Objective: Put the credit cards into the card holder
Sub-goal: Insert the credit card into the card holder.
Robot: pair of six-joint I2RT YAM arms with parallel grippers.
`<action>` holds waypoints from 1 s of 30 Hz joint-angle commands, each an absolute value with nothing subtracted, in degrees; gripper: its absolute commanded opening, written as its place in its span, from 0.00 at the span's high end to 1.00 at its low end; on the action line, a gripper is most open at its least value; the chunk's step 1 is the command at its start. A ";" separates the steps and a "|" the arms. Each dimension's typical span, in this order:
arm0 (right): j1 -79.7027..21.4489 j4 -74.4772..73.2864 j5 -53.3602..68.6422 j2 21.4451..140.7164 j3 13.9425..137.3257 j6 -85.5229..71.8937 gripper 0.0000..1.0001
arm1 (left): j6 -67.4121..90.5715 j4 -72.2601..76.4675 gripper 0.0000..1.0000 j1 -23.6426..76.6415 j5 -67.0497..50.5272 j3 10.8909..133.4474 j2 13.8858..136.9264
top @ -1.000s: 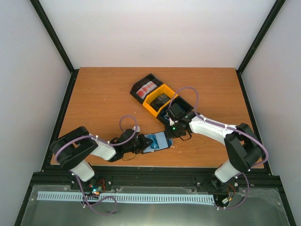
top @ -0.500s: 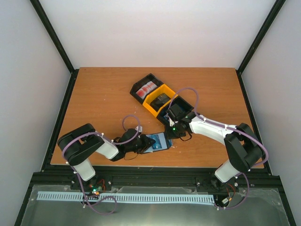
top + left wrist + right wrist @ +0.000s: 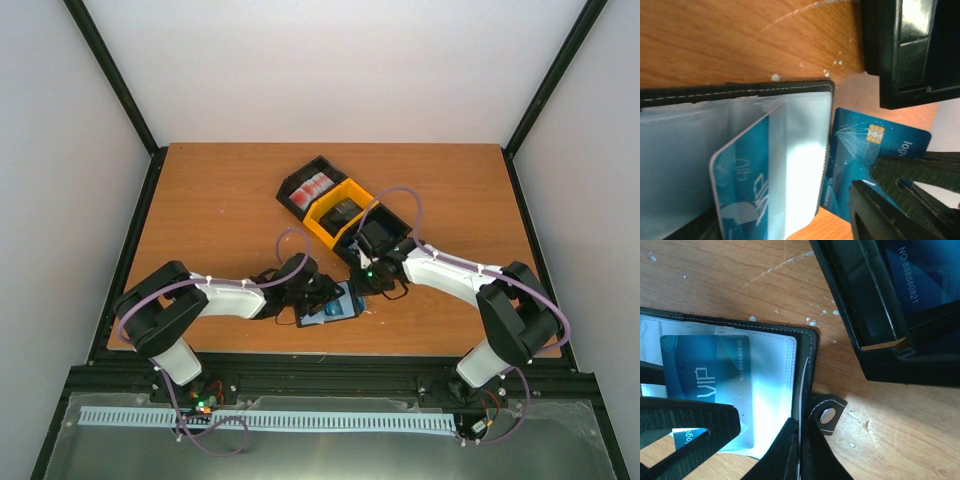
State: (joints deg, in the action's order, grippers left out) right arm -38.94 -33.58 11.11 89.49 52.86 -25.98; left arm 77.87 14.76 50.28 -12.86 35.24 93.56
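Note:
The card holder (image 3: 338,306) (image 3: 715,92) (image 3: 804,355) lies open on the table, its clear pockets facing up. A blue credit card (image 3: 742,175) (image 3: 700,372) sits partly inside one pocket. A second blue credit card (image 3: 880,137) (image 3: 687,436) is held on edge above the holder's edge. My left gripper (image 3: 322,297) (image 3: 805,222) is open over the holder, with its fingers (image 3: 687,422) either side of the pocketed card. My right gripper (image 3: 362,283) (image 3: 807,455) is shut on this second card beside the clasp tab (image 3: 827,415).
Joined black-yellow-black bins (image 3: 322,228) (image 3: 910,50) stand just behind the holder. Red-and-white cards (image 3: 313,187) lie in the far bin, a dark one (image 3: 345,210) in the yellow one and a blue one (image 3: 920,275) in the near one. Bare wood (image 3: 210,210) lies to the left.
My left gripper has opened and reached right over the card holder, leaving the blue card in the pocket. The right gripper has stayed shut on the second blue card.

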 commanded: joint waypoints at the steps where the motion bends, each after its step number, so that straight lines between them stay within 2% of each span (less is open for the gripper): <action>1: -39.38 -32.75 11.95 89.68 52.20 -26.74 0.97 | 77.52 -0.86 0.42 51.41 -11.40 38.66 93.48; 5: -39.38 -32.83 11.82 89.91 52.37 -26.72 0.97 | 77.20 -6.52 0.39 51.50 -9.58 41.45 93.95; 11: -39.37 -32.75 11.76 90.09 52.37 -26.94 0.97 | 77.51 -6.87 0.30 51.50 -10.21 39.92 90.10; 30: -39.37 -30.82 16.30 89.52 52.63 -25.59 0.97 | 81.80 -7.44 0.28 51.50 -12.02 32.38 79.06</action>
